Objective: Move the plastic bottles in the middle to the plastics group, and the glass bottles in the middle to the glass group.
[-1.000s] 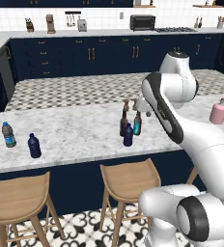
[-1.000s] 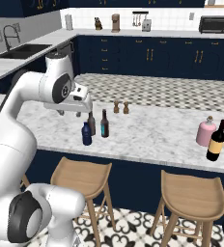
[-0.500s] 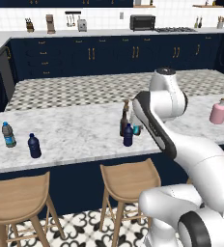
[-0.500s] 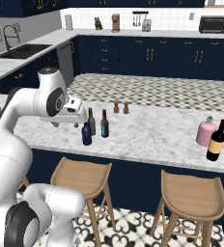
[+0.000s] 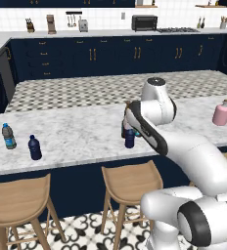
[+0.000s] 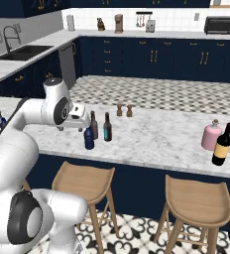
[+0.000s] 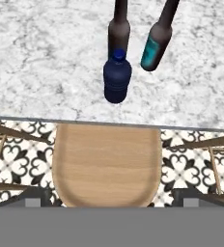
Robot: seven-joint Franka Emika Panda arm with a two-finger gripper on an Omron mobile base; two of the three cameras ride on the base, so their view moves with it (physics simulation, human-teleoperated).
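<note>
Hand view: short navy plastic bottle (image 7: 117, 79) stands upright on the marble counter (image 7: 46, 62) near its front edge, w/ the plain brown glass bottle (image 7: 119, 29) just behind it and the teal-label glass bottle (image 7: 155, 48) to its right, apart. Wooden stool (image 7: 107, 164) sits below the edge. Can't see my fingertips here, so can't tell whether my gripper is open or closed. Left base view: plastics group, clear blue-label bottle (image 5: 8, 136) and navy one (image 5: 34, 147), far left. Right base view: pink bottle (image 6: 211, 135) and yellow-label bottle (image 6: 222, 145), far right.

Two glass bottles (image 7: 119, 29) crowd just behind the navy bottle (image 7: 117, 77); bare counter (image 7: 46, 62) flanks it.
</note>
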